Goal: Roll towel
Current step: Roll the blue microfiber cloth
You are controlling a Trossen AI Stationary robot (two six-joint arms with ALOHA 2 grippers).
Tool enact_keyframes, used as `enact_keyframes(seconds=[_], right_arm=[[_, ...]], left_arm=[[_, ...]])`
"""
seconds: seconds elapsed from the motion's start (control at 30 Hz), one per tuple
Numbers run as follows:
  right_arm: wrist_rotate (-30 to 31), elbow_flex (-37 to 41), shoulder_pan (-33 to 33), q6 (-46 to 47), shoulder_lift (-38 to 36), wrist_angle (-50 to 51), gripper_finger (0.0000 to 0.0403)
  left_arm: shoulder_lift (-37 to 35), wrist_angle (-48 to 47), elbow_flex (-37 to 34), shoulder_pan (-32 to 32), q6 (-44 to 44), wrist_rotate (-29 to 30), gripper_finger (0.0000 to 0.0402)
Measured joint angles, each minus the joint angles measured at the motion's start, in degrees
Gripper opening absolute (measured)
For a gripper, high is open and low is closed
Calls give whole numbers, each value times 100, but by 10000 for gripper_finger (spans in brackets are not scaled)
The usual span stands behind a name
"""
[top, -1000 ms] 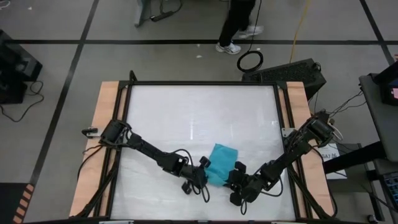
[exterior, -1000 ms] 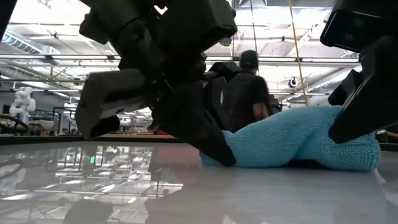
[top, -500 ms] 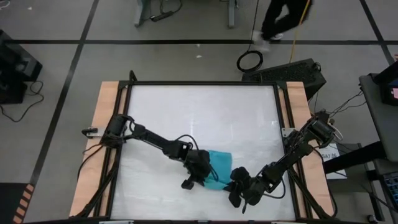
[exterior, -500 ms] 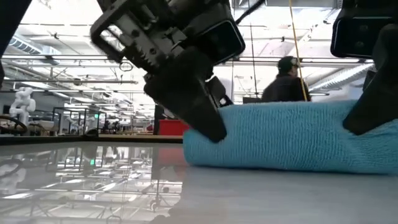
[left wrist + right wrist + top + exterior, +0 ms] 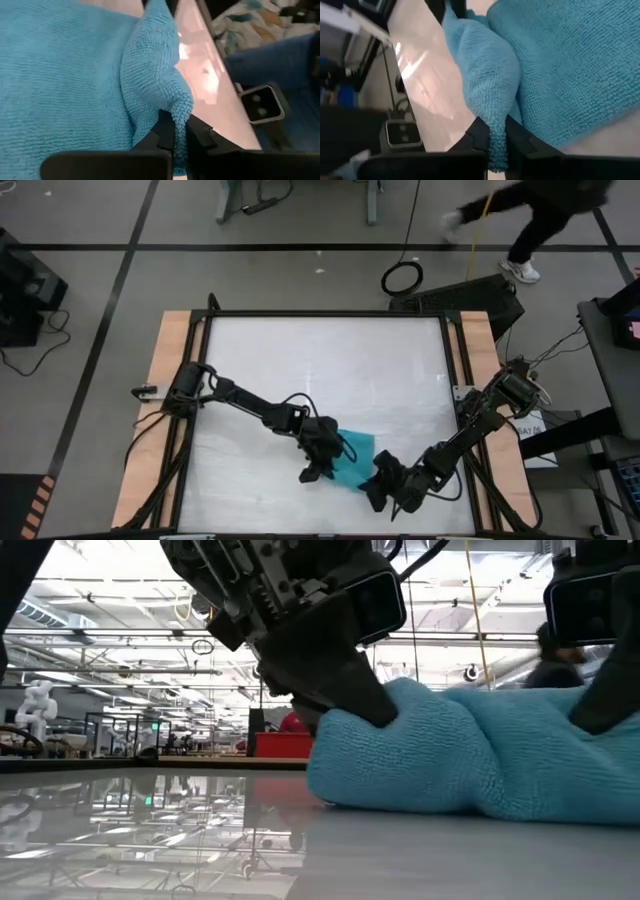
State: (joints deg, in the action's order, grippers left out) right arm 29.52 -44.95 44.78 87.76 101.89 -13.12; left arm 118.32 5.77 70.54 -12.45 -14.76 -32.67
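The turquoise towel (image 5: 355,452) lies bunched into a thick roll (image 5: 470,765) on the white table, close to its near edge. My left gripper (image 5: 330,462) is shut on the roll's left end, and my right gripper (image 5: 380,474) is shut on its right end. In the low view the left fingers (image 5: 362,698) dig into the roll's upper left, while the right finger (image 5: 603,700) meets it at the picture's right edge. Each wrist view shows blue cloth filling the space ahead of the shut fingers. My left gripper (image 5: 179,131) pinches a bunched fold at the towel's left end (image 5: 180,107) between its two fingers. They come slanting down from the table's left. The roll rests on the table. My right gripper (image 5: 492,132) pinches a doubled edge at the towel's right end (image 5: 492,112) between its two fingers, slanting down from the right. The cloth bulges ahead of the fingers, and the roll lies on the table.
The white tabletop (image 5: 320,360) stretches away behind the towel, with wooden rails (image 5: 170,380) on both sides. A person (image 5: 545,215) walks on the floor past the far edge, near a black cable coil (image 5: 402,278).
Both grippers have rolled their wrists while staying shut on the towel. The left one has also risen a little. The towel's far part has been drawn toward the near edge and wound over, so it is now shorter and thicker.
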Motion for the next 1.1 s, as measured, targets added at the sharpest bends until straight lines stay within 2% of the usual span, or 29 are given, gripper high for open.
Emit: enact_keyframes(seconds=[0.2,0.3,0.5,0.67,0.87,0.97,1.1], right_arm=[[506,239,85,1074,0,-183,14],[563,375,153,1459,-4,-289,18],[610,464,352,1348,-15,-410,71],[424,479,432,294,-7,-712,140],[483,211,537,-2009,-151,-682,207],[509,-311,544,-2886,-153,498,210],[653,-1149,542,-3512,-3,2227,208]], left_arm=[[-4,264,0,86,-477,51,17],[-3,156,0,176,-595,-272,17],[33,-600,12,243,-73,-399,17],[35,-771,7,231,100,-481,17],[123,-750,7,315,-145,-616,17],[275,-695,25,375,-367,-870,17],[450,-633,44,398,-547,-1055,17]])
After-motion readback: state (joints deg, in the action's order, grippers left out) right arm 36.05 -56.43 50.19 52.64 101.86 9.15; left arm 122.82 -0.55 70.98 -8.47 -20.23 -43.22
